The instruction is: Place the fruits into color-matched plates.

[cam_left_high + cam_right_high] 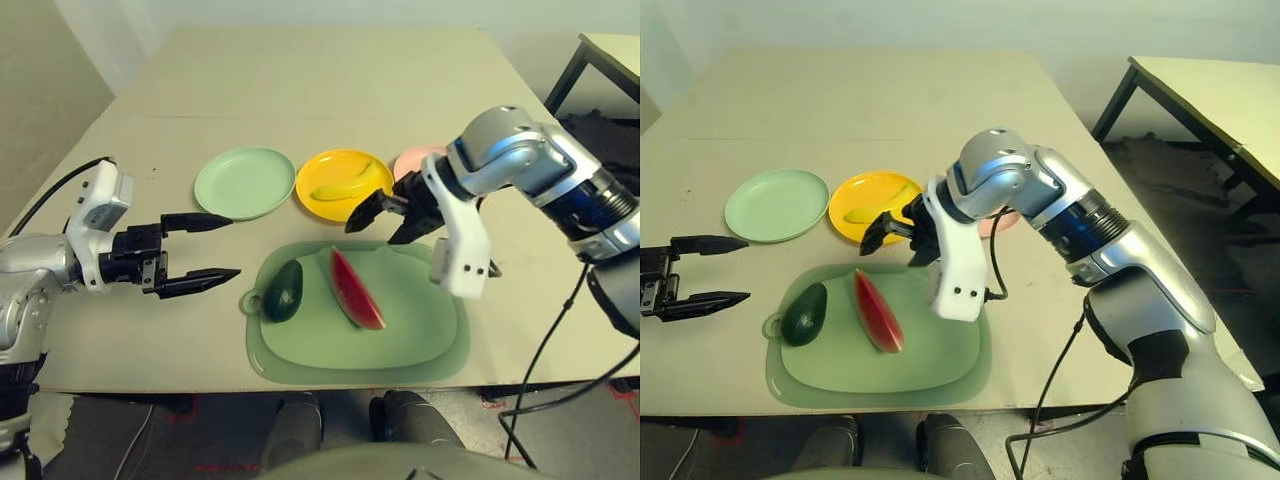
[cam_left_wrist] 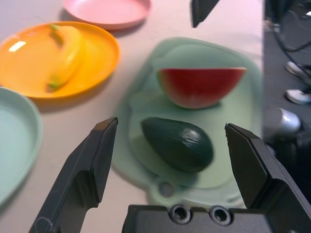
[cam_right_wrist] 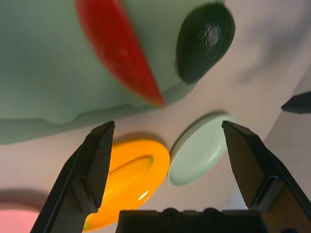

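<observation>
The yellow banana (image 1: pixel 347 183) lies in the bright yellow plate (image 1: pixel 325 165). Left of it is the mint green plate (image 1: pixel 244 182), with nothing in it. The pale pink plate (image 1: pixel 412 160) is partly hidden behind my right arm. The dark green avocado (image 1: pixel 284 291) and the red watermelon wedge (image 1: pixel 356 290) rest on the green mat (image 1: pixel 400 330). My right gripper (image 1: pixel 375 232) hangs open between the yellow plate and the mat, holding nothing. My left gripper (image 1: pixel 232 247) is open left of the mat, pointing at the avocado (image 2: pixel 177 143).
The mat's loop tab (image 1: pixel 251 301) sticks out toward my left gripper. A second table (image 1: pixel 610 50) stands at the far right, and a black cable (image 1: pixel 545 350) hangs from my right arm. Bare tabletop stretches behind the plates.
</observation>
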Tool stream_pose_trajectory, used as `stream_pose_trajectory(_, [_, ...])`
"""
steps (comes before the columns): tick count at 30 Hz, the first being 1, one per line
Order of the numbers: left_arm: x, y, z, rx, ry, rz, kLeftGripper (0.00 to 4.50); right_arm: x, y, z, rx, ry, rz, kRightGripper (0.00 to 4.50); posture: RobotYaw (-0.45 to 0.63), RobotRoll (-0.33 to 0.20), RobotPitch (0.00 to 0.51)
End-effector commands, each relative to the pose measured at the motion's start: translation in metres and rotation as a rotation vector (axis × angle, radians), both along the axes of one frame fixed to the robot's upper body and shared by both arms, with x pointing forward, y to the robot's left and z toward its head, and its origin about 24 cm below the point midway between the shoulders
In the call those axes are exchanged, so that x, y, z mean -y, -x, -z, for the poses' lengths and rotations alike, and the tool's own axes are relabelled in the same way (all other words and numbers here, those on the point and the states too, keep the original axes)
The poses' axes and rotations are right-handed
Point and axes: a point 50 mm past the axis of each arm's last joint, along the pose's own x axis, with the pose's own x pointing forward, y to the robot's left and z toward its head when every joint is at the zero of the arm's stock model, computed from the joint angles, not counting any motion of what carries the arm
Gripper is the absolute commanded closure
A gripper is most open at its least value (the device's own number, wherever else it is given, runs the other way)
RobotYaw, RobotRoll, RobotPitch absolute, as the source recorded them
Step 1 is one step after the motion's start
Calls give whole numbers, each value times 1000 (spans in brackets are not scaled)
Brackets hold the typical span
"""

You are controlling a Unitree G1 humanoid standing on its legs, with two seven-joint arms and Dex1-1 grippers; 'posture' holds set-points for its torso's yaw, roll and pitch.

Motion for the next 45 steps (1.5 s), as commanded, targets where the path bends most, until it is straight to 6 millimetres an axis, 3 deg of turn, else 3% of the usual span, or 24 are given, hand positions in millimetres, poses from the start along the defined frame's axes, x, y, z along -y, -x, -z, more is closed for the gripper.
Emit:
stream_pose_trajectory(1, [3,7,0,-39,-14,43,0,-8,3,4,1,26,-19,54,96,0,86])
stream_pose_trajectory(12, [-2,11,0,-25,-6,-7,0,-15,15,29,-23,86,-117,54,130,0,95])
stream_pose_trajectory(27, [-3,12,-3,-2,20,-48,0,-18,-1,76,-47,184,-73,54,148,0,104])
stream_pose_trajectory(33, [-4,10,-4,5,28,-53,0,-8,-7,91,-59,231,-38,54,154,0,108])
stream_pose_trajectory(39, [-4,9,-6,11,51,-63,0,20,-6,107,-88,302,-15,54,159,0,110])
stream_pose_trajectory(45, [-5,9,-4,15,50,-72,0,22,-5,108,-106,291,6,54,160,0,104])
